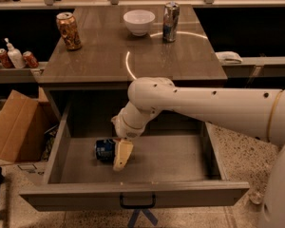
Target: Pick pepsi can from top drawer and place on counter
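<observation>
The pepsi can (105, 150) lies on its side on the floor of the open drawer (133, 194), left of the middle and nearer the left wall than the right. Its long axis runs roughly left to right, along the drawer's width. One end faces the left wall; the other end is hidden behind my gripper (120, 155). The blue side with its lettering faces up and toward the camera.

My gripper hangs down inside the drawer against the can's right end, its cream tip reaching the drawer floor just in front of the can. I cannot tell whether it is open or closed, or whether it has hold of the can.

My arm (204, 107) comes in from the right as one thick, pale link, lying nearly level across the drawer's opening. It bends at a rounded joint just under the counter's front edge. From there the wrist (128, 123) drops down and to the left, so the gripper points almost straight down, tilted slightly to the left.

The drawer is pulled well out, with a small black handle (137, 204) at the middle of its front. Above it the counter (109, 61) carries an orange can (69, 31) upright near the back left. A white bowl (138, 22) stands at the back middle, and a silver can (170, 15) stands upright just right of the bowl. A cardboard box (13, 127) sits on the ground to the left of the drawer.
</observation>
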`<state>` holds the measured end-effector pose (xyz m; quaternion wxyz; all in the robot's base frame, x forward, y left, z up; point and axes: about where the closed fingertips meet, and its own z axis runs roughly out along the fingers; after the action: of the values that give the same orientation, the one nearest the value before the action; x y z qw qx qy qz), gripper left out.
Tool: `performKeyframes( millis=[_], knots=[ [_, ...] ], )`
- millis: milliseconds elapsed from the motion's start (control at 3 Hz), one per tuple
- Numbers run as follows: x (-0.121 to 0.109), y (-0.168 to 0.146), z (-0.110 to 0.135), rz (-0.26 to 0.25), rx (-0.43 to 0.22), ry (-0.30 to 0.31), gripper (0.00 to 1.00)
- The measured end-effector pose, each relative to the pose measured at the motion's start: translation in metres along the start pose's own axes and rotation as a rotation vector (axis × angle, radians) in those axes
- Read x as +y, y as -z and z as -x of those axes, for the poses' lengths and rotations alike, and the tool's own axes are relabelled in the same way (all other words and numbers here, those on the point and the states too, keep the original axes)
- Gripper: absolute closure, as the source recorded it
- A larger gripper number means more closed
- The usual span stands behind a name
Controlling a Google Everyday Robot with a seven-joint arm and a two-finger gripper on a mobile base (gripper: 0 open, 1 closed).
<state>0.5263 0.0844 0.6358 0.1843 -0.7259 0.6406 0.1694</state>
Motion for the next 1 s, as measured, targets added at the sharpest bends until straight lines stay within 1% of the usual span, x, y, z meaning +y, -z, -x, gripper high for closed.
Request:
performKeyframes(
  millis=[333,667,1000],
  knots=[
    [0.003,-0.011,0.010,0.028,0.000,0.024,0.15],
    [0.006,-0.029,0.013,0.075,0.004,0.033,0.40],
    [0.005,-0.024,0.013,0.075,-0.005,0.038,0.63]
  ],
)
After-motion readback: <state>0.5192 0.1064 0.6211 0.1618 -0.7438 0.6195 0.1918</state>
